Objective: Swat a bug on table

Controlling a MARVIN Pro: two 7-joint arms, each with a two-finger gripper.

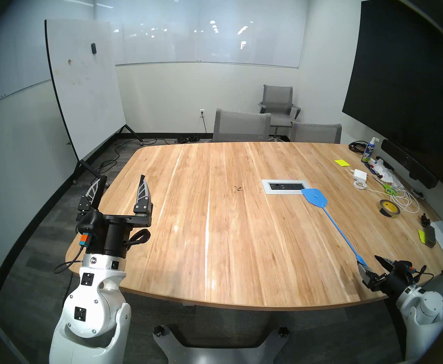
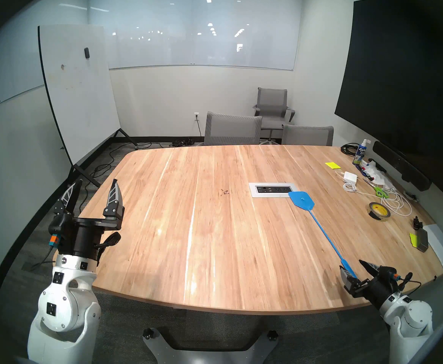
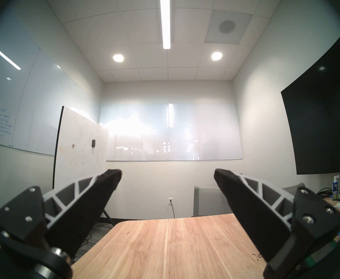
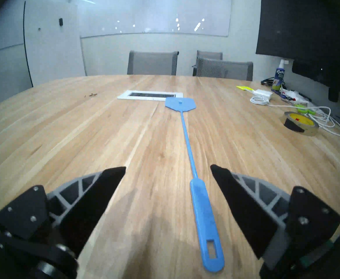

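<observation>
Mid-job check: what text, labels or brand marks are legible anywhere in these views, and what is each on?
"EXPO": on the blue label of the spray bottle; the smaller print under it is too small to read.
Red mark on the tape roll: too blurred to read.
Handwriting on the wall whiteboard: a last line looks like "Data", otherwise illegible.
Markers: labels too small.
</observation>
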